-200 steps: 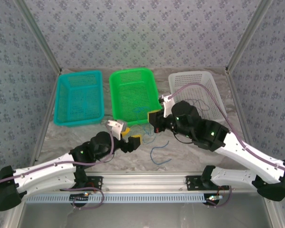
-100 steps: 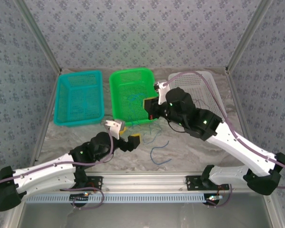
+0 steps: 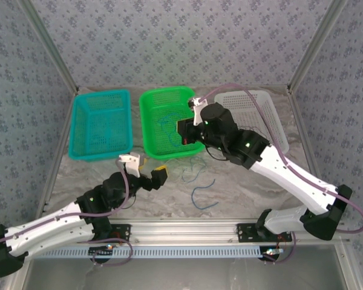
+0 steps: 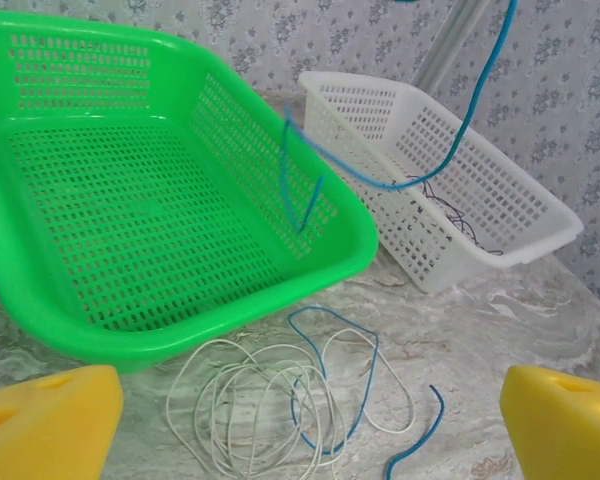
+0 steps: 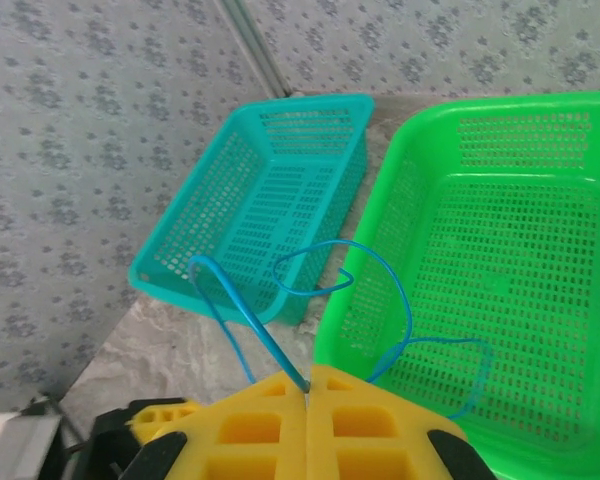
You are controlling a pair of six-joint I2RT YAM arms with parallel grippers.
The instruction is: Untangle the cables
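Above green basket [image 3: 166, 92], R fingers [image 5: 307, 388] pinching blue cable [image 5: 250, 325]; L-wrist cam: white cable coil [image 4: 255, 405], L fingers [image 3: 150, 168] spread, empty.

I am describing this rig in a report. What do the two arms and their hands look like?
The left arm and right arm have white shells, black joints and black bases. A purple-grey cable runs along each. The left hand and right hand have blocky yellow fingers.
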